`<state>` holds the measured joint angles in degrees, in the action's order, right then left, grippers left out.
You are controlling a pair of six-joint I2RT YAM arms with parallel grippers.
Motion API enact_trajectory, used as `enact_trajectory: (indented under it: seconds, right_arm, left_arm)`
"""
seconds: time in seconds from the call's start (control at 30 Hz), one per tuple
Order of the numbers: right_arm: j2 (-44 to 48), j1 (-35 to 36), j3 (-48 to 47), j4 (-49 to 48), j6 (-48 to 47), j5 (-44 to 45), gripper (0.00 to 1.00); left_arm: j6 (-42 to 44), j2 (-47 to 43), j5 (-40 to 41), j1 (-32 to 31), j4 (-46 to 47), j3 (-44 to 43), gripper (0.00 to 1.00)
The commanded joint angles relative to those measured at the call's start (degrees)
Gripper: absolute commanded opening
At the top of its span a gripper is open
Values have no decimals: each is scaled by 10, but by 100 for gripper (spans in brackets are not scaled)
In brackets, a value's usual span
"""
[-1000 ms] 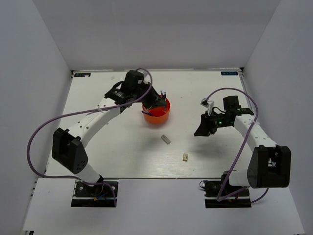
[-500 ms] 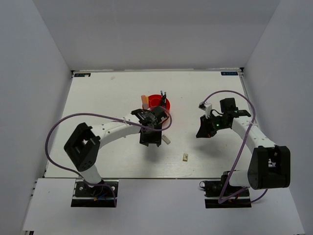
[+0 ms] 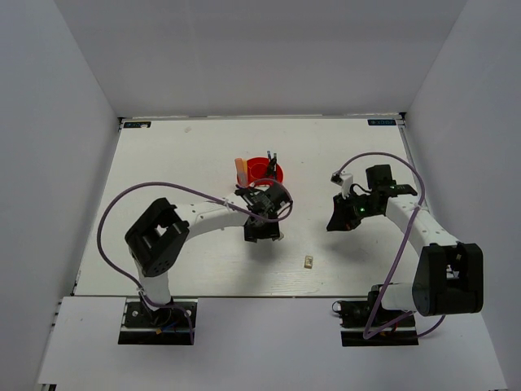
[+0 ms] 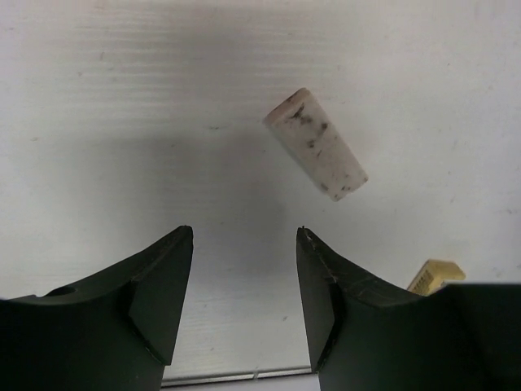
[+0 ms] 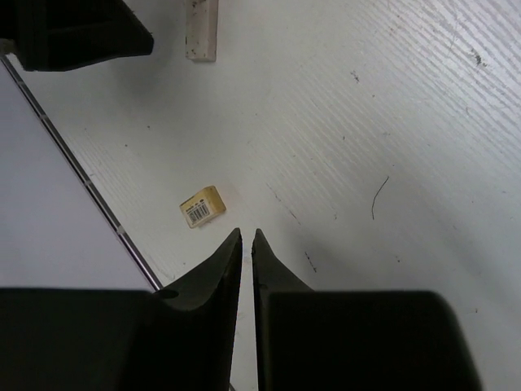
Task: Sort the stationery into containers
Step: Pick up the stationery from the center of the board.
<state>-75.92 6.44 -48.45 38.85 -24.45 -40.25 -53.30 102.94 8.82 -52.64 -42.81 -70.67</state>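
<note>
Left tool (image 4: 244, 281) is held open and empty above the desk (image 4: 122, 122); the eraser block (image 4: 316, 155) is seen lying just ahead of it. Right tool (image 5: 247, 244) is nearly closed on nothing, the beige cube (image 5: 200, 205) lying near it; the orange tub (image 3: 262, 169) stands farther back.

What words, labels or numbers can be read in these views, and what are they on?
Cube: barcode label, any digits too small to read.
Far-left corner sticker: blurred, unreadable.
Far-right corner sticker: blurred, unreadable.
Eraser: dark smudges only, no text.
No text here is clear enough to quote.
</note>
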Motion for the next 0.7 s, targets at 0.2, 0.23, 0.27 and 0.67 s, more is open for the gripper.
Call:
enact_trajectory:
  seconds: [0.2,0.23,0.27,0.67]
  right_arm:
    - [17,-4,9,-1,-7,-10,13]
    - [18,-4,12,-1,-9,-10,13]
    - [18,-5,13,-2,-10,-11,13]
    - [27,-7,14,3,-15,-19,13]
  left_arm:
    - [-114,28,124,-43,68,-20,64]
    - [-120,27,128,-43,78,-10,64]
    - [-126,28,129,-43,85,-7,64]
    - [-218,42,153,-44,85,-9,64]
